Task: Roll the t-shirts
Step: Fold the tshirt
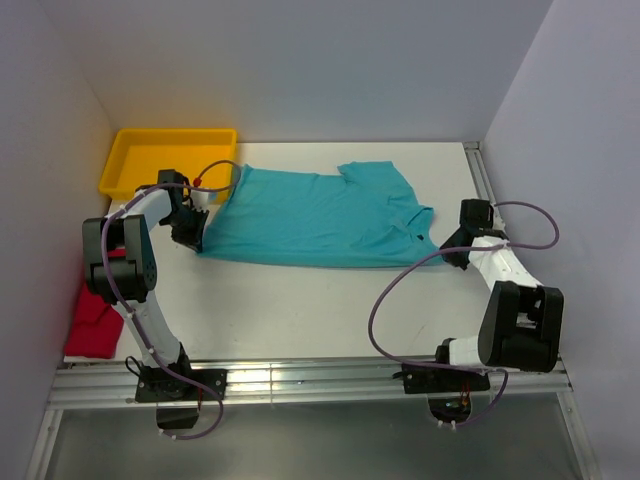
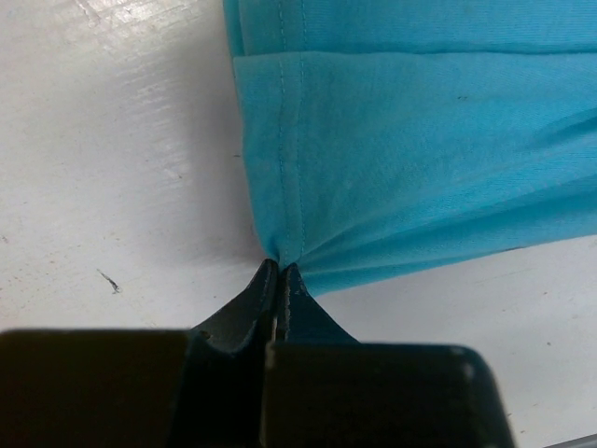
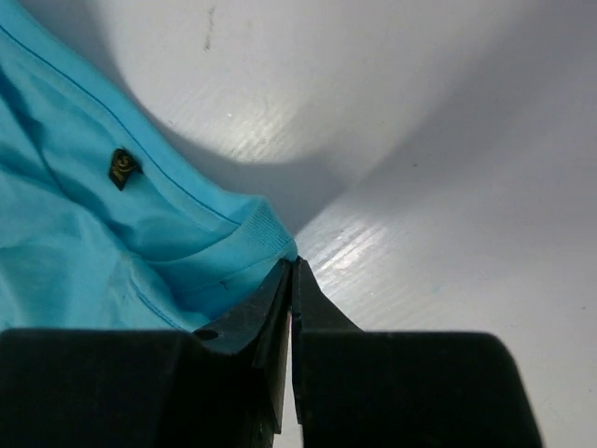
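**Both grippers pinching opposite ends of the teal shirt**

The left gripper (image 2: 280,271) is pressing its black fingers tightly together on a hem corner of the teal-turquoise short-sleeved cloth t-shirt (image 2: 420,159). The cloth is puckering into the tips. The right gripper (image 3: 291,266) is likewise showing no gap between its fingers and is pinching a ribbed edge band at the shirt's opposite end.

The shirt is lying spread flat, sideways across the white table (image 1: 330,310), with its far left corner sitting just beside the yellow plastic tray (image 1: 170,133) in the far left corner. Bare table is lying open between the shirt's near edge and the arm bases. Walls are bounding the left, far and right sides. The solid red cloth t-shirt (image 1: 95,320) is lying bunched at the table's left edge beside the left arm, well apart from the teal one.
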`<state>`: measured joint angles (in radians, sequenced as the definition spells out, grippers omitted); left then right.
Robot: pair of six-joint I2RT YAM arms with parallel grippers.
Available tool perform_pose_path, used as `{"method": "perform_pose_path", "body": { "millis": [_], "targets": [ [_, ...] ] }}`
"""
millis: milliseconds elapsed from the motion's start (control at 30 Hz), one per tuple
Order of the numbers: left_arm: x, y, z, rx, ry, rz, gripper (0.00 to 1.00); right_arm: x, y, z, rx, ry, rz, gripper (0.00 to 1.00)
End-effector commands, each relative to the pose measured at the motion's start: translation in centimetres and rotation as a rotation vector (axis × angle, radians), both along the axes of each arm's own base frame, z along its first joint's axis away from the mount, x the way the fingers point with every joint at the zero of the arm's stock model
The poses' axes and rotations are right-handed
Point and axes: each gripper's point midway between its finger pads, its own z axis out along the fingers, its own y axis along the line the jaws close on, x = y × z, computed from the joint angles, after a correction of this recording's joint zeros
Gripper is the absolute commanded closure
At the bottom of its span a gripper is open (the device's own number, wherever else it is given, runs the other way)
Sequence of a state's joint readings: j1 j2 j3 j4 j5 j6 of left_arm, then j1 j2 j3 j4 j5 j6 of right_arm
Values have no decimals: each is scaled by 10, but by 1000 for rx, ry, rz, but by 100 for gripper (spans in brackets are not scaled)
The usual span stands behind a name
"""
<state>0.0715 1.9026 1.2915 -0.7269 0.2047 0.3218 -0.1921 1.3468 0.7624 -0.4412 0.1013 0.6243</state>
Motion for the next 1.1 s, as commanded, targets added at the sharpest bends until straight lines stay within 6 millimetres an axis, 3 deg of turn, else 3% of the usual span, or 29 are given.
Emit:
{"method": "perform_pose_path", "body": {
  "millis": [0,133,267,433,533,567,600,700,900,1067],
  "targets": [
    [-4,12,3,50,5,-13,100,-18,-22,-5,-137,127,27,93],
    [-7,11,2,46,15,-17,100,-25,-16,-16,-127,156,38,79],
    [-12,10,0,45,26,-23,99,-21,-14,-1,-120,90,21,61],
    [-16,8,-3,34,33,-27,92,3,4,39,-69,-69,79,60],
    [-14,8,-4,36,21,-18,87,20,27,50,-91,-66,149,59],
    [-13,7,-3,34,17,-17,84,23,33,49,-105,-49,167,59],
    [-12,7,-2,31,10,-11,83,25,52,42,-97,-24,220,59],
    [-10,6,-1,27,9,-6,84,23,72,34,-72,-23,267,60],
    [-10,6,-3,25,13,-9,85,-15,74,1,-66,54,279,60],
    [-8,5,-5,27,14,-15,85,-27,79,-18,-52,102,284,59]
  ]
}}
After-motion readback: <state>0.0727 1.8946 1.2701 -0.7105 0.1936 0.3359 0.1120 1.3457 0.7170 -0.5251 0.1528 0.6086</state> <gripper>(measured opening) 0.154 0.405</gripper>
